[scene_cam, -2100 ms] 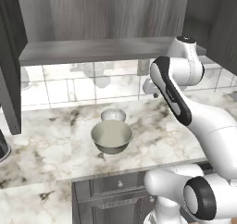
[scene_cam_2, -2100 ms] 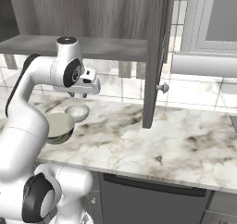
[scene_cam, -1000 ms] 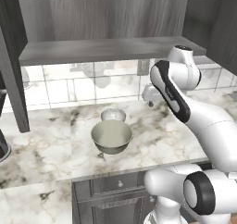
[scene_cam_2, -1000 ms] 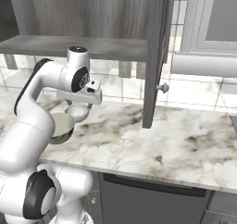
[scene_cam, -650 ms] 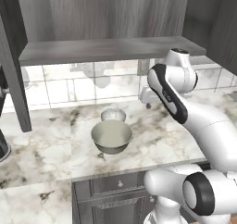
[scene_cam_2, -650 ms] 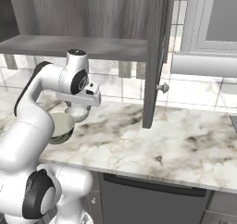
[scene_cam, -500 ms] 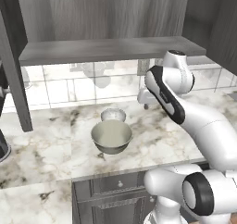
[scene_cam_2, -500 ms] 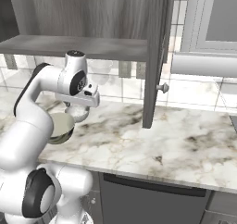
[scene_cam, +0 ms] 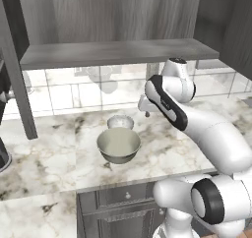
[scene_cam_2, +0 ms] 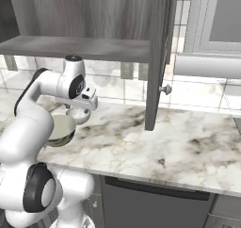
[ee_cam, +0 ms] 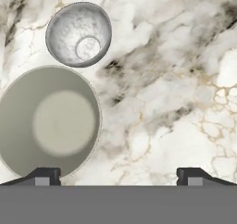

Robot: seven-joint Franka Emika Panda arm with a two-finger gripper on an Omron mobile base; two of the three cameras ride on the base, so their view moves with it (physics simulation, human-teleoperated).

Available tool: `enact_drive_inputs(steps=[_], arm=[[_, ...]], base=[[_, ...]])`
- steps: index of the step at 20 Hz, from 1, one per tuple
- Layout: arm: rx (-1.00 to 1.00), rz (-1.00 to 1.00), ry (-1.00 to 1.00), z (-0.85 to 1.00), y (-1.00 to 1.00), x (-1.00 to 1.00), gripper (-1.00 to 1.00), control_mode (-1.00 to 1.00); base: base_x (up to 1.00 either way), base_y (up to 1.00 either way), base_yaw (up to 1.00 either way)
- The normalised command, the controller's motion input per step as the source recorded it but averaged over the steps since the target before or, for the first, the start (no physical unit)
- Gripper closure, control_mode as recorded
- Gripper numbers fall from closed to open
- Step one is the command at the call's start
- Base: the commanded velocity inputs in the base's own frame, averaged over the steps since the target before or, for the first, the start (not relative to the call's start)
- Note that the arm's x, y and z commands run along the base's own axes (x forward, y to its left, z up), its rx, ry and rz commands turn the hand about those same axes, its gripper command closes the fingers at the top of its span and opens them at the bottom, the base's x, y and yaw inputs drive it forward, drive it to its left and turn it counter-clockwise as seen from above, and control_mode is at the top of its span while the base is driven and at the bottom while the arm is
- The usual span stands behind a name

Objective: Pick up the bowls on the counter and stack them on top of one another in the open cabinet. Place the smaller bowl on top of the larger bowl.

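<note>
Hand view: mottled smaller bowl (ee_cam: pixel 78 34), smooth larger bowl (ee_cam: pixel 48 120)

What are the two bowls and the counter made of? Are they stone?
The larger bowl looks like glazed pottery: its pale inside is smooth and even, and its grey-green outside looks a little shiny. The smaller bowl looks like speckled ceramic or maybe stone; its mottled whitish-grey inside leaves that open. The counter looks like polished marble, white with grey and brownish veins running through it.

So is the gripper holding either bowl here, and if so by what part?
Nothing is held. The gripper is open above the counter; both bowls sit untouched.
</note>
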Motion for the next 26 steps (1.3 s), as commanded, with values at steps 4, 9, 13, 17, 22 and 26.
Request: enact_drive_inputs(steps=[4, 9, 13, 17, 22, 26], arm=[[0.01, -0.05, 0.0, -0.15, 0.14, 0.27, -1.0, -1.0], [0.02, -0.05, 0.0, -0.15, 0.07, 0.26, -1.0, -1.0], [0.02, -0.04, 0.0, -0.17, 0.05, 0.26, -1.0, -1.0], [0.02, -0.04, 0.0, -0.18, 0.05, 0.26, -1.0, -1.0], [0.01, -0.04, 0.0, -0.2, 0.05, 0.27, -1.0, -1.0], [0.0, -0.04, 0.0, -0.21, 0.07, 0.26, -1.0, -1.0]], base=[[0.0, 0.0, 0.0], [0.0, 0.0, 0.0], [0.0, 0.0, 0.0], [0.0, 0.0, 0.0], [0.0, 0.0, 0.0], [0.0, 0.0, 0.0]])
